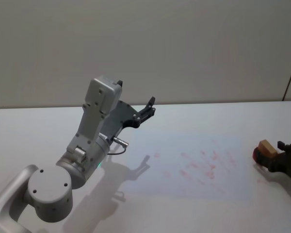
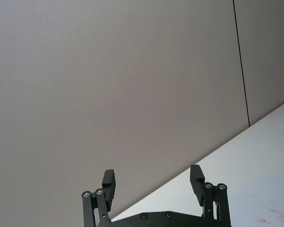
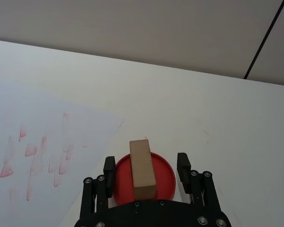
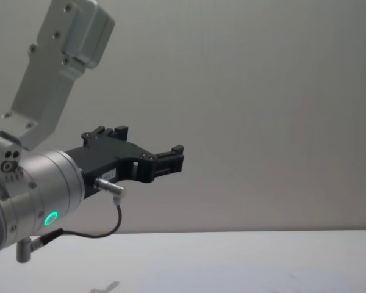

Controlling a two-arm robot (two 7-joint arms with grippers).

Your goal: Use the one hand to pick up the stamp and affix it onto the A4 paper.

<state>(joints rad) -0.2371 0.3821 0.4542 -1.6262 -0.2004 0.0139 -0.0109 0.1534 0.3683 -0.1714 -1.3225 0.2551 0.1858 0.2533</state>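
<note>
"Starting at the left: where is the left gripper (image 1: 151, 106)?"

"Raised above the white table (image 1: 39, 131), off the left edge of the A4 paper (image 1: 179, 143), pointing up toward the grey wall. Its pincer is released. The left wrist view shows both black fingers (image 2: 109, 182) set wide with nothing between them."

"And the sheet itself?"

"It lies flat in the middle of the table, with faint red marks (image 1: 206, 165) scattered over its right half."

"Where is the stamp (image 1: 266, 146)?"

"Off the paper, just beyond its right edge, near the table's right side. The tan wooden block stands upright on a round red base (image 3: 165, 182), which rests on the table."

"Does the right gripper (image 1: 287, 160) hold it?"

"It reaches in from the right edge. In the right wrist view its fingers (image 3: 182, 163) are parted, one on each side of the stamp, close to the rim of the red base. A gap shows between each finger and the wooden block, so the pincer is released, not clenched on it."
</note>
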